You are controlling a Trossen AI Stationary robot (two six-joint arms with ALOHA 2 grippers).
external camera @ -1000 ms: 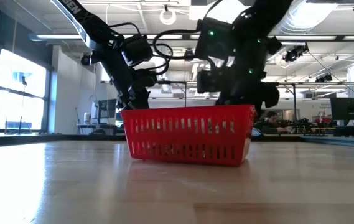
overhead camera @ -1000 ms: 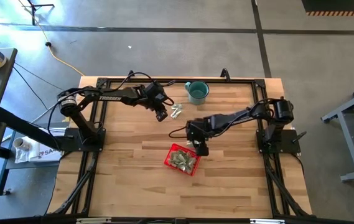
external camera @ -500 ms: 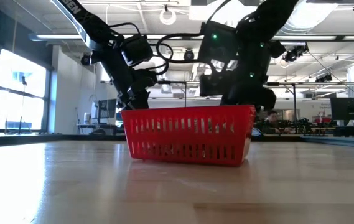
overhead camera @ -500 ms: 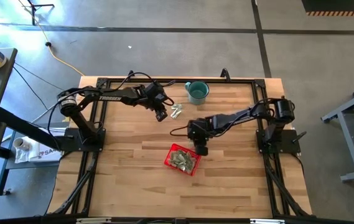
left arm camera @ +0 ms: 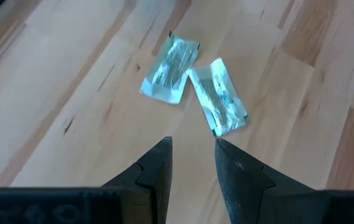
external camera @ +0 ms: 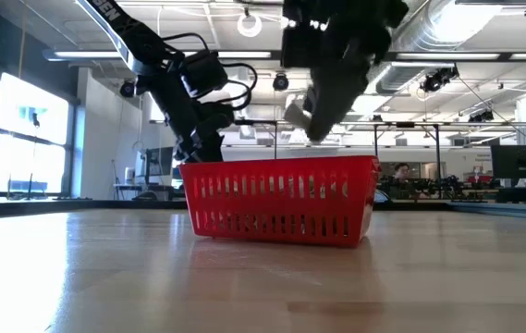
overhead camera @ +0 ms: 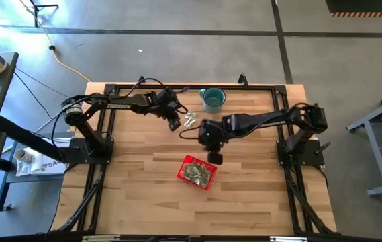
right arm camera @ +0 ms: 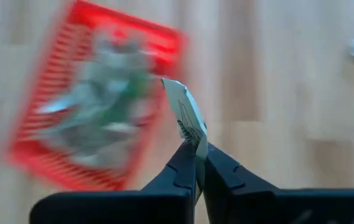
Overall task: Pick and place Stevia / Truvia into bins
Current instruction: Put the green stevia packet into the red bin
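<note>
The wooden desk (overhead camera: 144, 195) carries everything, with an arm mounted at either side so that both can reach its middle. The red basket (overhead camera: 197, 172) sits near the centre toward the near edge, within reach of either arm, and it already holds a heap of packets, so the sorting looks well along. A teal mug (overhead camera: 212, 99) stands at the far edge, apart from the work.

The right claw (overhead camera: 215, 158) hangs above the desk just beyond the basket's far right corner, clenched on one Stevia packet (right arm camera: 186, 112) pinched by its edge so that the paper stands up past the fingertips; gripped so, it should fall free into the basket once the fingers part.

The left claw (left arm camera: 192, 158) hovers low over the far middle of the desk, released, its fingers a narrow gap apart, with the two loose packets (left arm camera: 192, 88) directly ahead. These lie flat on the wood, touching at a corner, so the claw will probably need to take just one.
</note>
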